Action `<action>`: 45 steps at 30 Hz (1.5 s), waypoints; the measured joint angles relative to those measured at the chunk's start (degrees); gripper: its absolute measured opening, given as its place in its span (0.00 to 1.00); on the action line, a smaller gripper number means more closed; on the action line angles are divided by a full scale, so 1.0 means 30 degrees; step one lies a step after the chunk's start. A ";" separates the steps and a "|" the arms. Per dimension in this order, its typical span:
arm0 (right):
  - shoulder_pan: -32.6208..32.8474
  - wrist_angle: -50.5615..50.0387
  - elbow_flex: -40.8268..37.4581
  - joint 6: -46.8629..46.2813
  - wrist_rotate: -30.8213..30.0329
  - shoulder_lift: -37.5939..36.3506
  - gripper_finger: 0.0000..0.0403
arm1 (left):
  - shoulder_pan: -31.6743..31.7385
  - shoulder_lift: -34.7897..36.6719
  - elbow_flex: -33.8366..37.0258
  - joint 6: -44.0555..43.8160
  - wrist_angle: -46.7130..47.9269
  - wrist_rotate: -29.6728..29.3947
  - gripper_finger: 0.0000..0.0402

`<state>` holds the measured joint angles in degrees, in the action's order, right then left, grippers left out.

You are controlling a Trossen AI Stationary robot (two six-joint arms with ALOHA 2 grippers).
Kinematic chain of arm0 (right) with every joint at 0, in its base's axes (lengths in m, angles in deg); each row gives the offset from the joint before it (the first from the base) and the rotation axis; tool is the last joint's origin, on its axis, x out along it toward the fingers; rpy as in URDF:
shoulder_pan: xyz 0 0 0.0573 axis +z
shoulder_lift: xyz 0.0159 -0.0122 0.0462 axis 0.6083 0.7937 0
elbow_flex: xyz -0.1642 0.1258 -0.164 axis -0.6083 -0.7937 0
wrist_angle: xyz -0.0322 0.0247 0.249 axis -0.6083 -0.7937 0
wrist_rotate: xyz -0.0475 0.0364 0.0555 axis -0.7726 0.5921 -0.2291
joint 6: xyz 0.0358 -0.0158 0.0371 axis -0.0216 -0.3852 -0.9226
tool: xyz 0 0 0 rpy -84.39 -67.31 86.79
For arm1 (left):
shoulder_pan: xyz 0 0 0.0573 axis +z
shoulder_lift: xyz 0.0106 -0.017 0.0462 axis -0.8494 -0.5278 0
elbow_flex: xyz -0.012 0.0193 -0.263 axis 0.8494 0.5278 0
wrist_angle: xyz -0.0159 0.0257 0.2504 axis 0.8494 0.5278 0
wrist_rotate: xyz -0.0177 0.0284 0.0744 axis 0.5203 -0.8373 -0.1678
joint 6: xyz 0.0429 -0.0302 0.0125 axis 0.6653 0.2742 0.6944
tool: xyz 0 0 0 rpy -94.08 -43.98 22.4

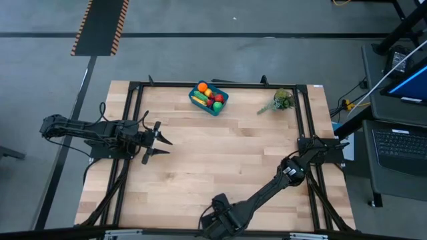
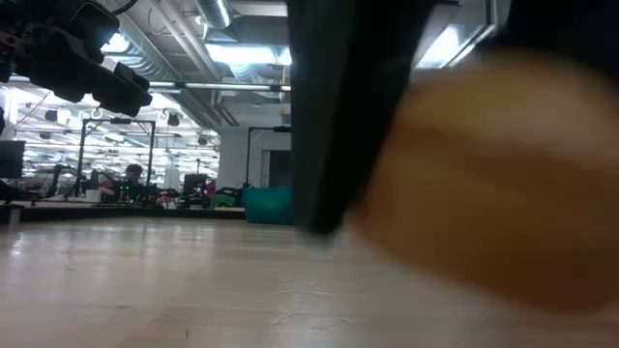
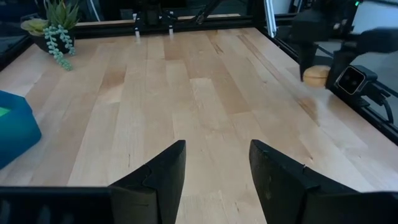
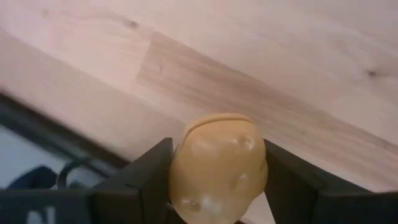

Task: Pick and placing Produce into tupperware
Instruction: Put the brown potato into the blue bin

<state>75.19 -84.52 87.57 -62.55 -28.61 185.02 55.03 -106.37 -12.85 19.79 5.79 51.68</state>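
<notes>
The tupperware [image 1: 209,98] is a blue container at the table's far middle, holding several toy fruits in red, orange, yellow and green; it also shows in the low view [image 2: 268,205] and the left wrist view [image 3: 12,127]. A tan potato-like toy [image 4: 217,165] sits between the fingers of my right gripper [image 4: 217,183] at the table's near edge [image 1: 218,220]. In the low view the toy is a blurred tan shape [image 2: 484,184]. My left gripper [image 1: 159,141] hovers open over the table's left side, holding nothing. My right gripper pinches the tan toy between its two fingers [image 4: 149,180], one on each of its sides [image 4: 186,168]. The fingers come from above, pointing down, as the left wrist view shows [image 3: 316,74]. Whether the toy's underside is on the table, I cannot tell.
A grey-green plant sprig in a small pot [image 1: 281,100] stands near the far right corner. A black frame [image 1: 133,120] runs along the table's sides. Bare wood [image 1: 227,160] lies between the near edge and the container.
</notes>
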 joint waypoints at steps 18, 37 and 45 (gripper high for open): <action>-0.1274 -0.0500 0.0060 0.3592 -0.0521 -0.1151 0.52 | -0.0007 -0.0007 0.0000 0.0452 0.0016 0.0000 0.42; -0.2007 -0.2074 0.0096 0.6953 -0.6587 -0.1166 0.52 | -0.0007 -0.0007 0.0000 0.0503 0.0016 0.0000 0.42; -0.2024 -0.3076 0.0104 0.6979 -1.2662 -0.1433 0.52 | -0.0005 -0.0007 0.0000 0.0495 0.0016 0.0000 0.42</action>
<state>69.12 -93.74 87.88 -41.61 -66.60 180.72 55.01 -106.40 -12.85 21.27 5.84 51.68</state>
